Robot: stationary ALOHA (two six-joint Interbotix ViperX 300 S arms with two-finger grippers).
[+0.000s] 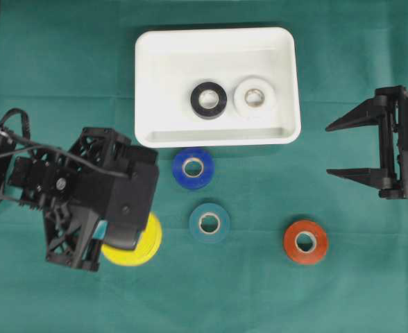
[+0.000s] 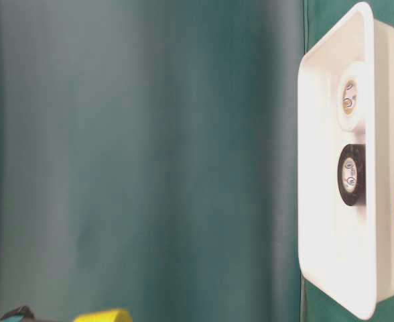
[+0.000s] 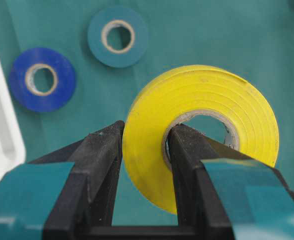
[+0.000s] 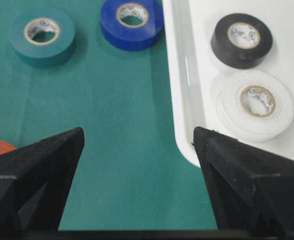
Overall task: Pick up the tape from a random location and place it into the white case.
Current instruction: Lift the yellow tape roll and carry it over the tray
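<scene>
My left gripper [image 3: 144,132] is shut on a yellow tape roll [image 3: 207,95], one finger through its core and the other against its outer wall. In the overhead view the yellow tape roll [image 1: 147,244] pokes out from under the left arm at the lower left. It is held clear of the cloth. The white case [image 1: 216,32] lies at the top centre and holds a black roll [image 1: 209,100] and a white roll [image 1: 255,96]. My right gripper [image 1: 329,149] is open and empty at the right edge, just short of the white case's corner [image 4: 183,75].
On the green cloth below the case lie a blue roll [image 1: 193,168], a teal roll [image 1: 209,223] and an orange-red roll [image 1: 305,242]. The blue and teal rolls sit to the right of the yellow roll.
</scene>
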